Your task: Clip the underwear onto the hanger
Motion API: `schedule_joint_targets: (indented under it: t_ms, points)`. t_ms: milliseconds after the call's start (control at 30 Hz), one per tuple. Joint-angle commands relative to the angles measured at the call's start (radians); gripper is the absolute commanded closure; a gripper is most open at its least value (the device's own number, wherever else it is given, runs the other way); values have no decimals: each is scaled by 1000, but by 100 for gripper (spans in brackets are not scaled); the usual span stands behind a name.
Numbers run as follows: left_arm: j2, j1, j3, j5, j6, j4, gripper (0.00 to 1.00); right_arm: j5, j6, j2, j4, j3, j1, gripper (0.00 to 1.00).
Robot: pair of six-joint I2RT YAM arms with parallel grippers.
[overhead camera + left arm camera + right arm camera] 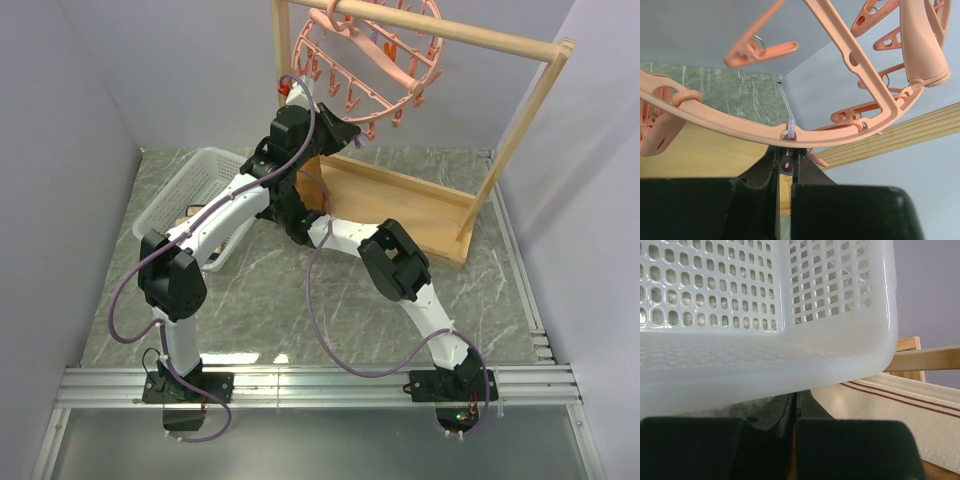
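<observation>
The left arm rises from its base, bends at the elbow and stretches up to the hanger (365,60). There the left gripper (788,159) is pinched on a small lilac tab (791,125) hanging from the ring. The right arm folds low and leftward to the white basket (205,170). The right gripper (794,407) is closed, with the underwear (900,405) waistband just right of its fingers; whether it pinches cloth cannot be told. The hanger hangs from a wooden rack (450,32) on a grey-green marbled table (330,300) between pale walls.
</observation>
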Motion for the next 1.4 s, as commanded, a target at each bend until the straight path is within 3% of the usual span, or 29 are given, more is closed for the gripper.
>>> schedule_joint_targets:
  t_ms: [0, 300, 633, 833, 1067, 1367]
  points:
    - [0, 20, 72, -28, -23, 90, 100, -35, 24, -43, 22, -44, -8, 100]
    - [-2, 28, 75, -11, -46, 85, 100, -192, 107, -365, 198, -410, -38, 100]
    - [-11, 34, 96, 3, -45, 79, 100, -388, 174, -627, 308, -663, -201, 100]
    - [-22, 37, 81, 5, -60, 77, 100, -499, 237, -785, 511, -865, -290, 100]
    - [-32, 39, 44, 32, -91, 80, 100, -439, 332, -928, 718, -1046, -325, 100]
    - [-43, 42, 8, 67, -118, 88, 100, -304, 478, -1019, 763, -1069, -350, 100]
